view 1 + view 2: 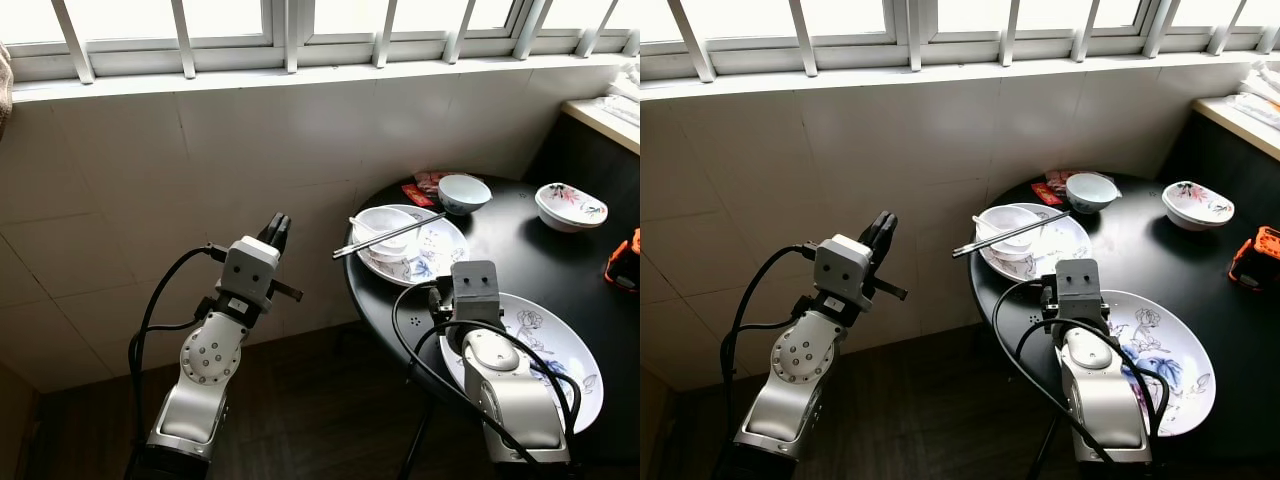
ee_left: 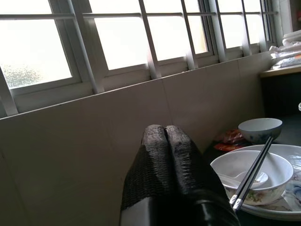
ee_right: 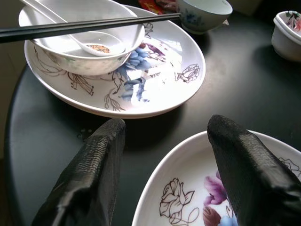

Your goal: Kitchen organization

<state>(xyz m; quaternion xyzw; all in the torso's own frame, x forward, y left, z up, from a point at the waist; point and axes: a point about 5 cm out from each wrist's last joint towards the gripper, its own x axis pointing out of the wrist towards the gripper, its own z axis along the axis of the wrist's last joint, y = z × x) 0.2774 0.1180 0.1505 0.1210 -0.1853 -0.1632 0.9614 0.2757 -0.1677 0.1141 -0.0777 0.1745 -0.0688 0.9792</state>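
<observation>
Hovering our right gripper (image 3: 164, 155), fingers spread, over the big plate (image 3: 188, 188) rim; chopsticks (image 1: 390, 236) lie across the bowl (image 1: 385, 225) just ahead, nearer this arm. Left gripper (image 2: 164, 141) is pressed together.

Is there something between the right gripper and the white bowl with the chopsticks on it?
Nothing visible. The right gripper, open, hovers over the near plate's rim; only bare black table and the far plate's rim lie before the bowl.
</observation>
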